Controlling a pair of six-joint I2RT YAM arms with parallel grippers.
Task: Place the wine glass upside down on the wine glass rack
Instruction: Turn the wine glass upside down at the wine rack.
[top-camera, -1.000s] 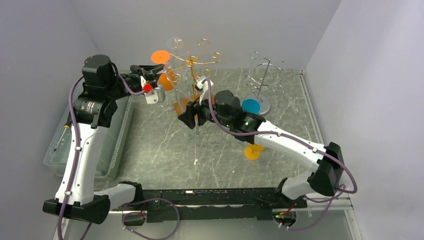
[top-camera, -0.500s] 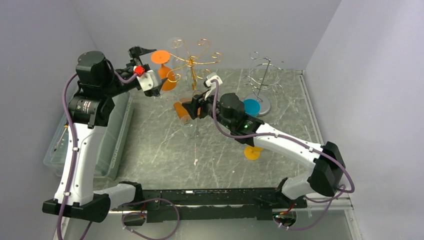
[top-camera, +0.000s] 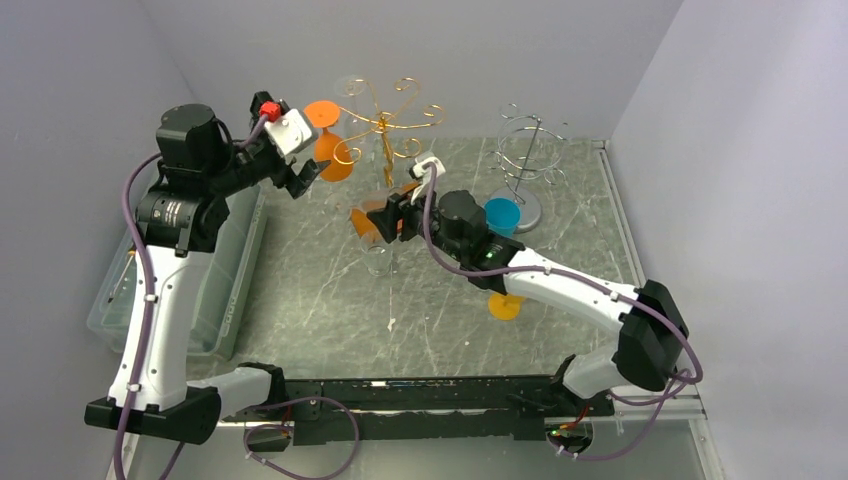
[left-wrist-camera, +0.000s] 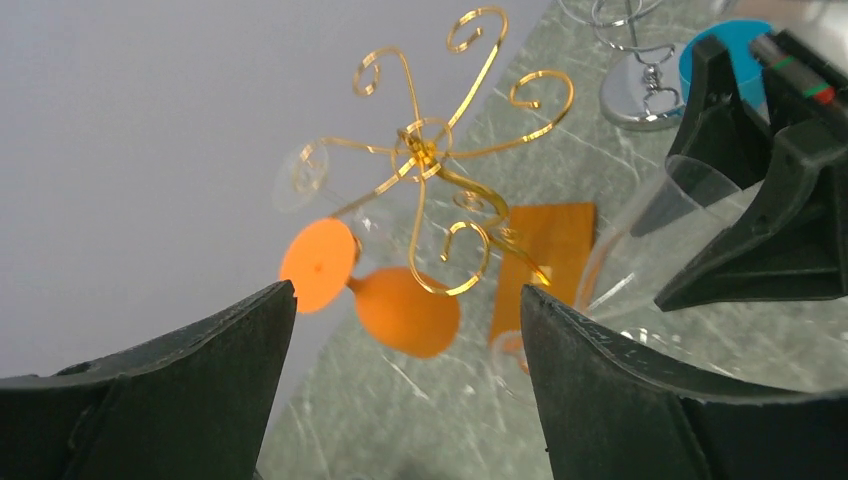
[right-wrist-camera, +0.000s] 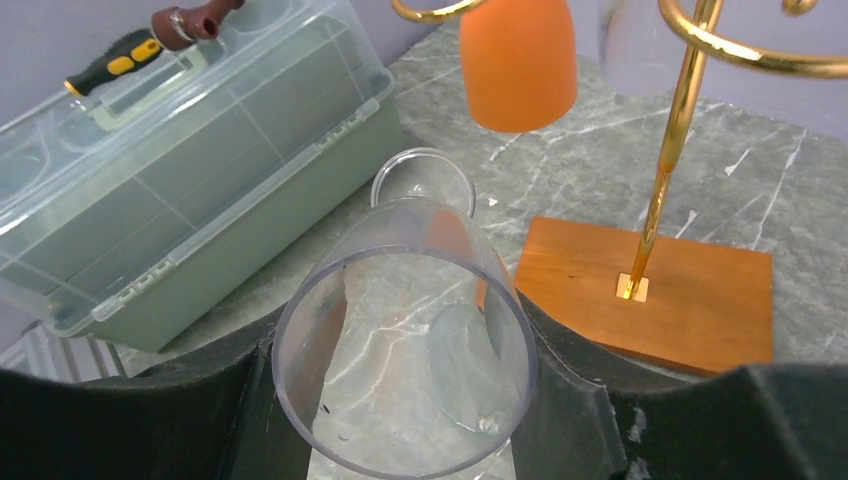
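The left arm stands tall with its elbow high. The left tool (top-camera: 308, 174) angles down toward the gold rack (left-wrist-camera: 425, 150), jaws spread wide with nothing between them. Just ahead of it, the orange glass (left-wrist-camera: 405, 312) hangs upside down from one of the rack's hooks.

The right arm reaches low across the tabletop (top-camera: 300, 290), forearm nearly level. The right tool (right-wrist-camera: 405, 335) clasps the clear glass (right-wrist-camera: 420, 240) by its bowl, rim toward the wrist. The rack's wooden base (right-wrist-camera: 650, 290) lies ahead of this tool and to its right.

The clear glass's stem is hard to make out, and from above its outline blurs. The right forearm covers part of an orange foot (top-camera: 507, 305).
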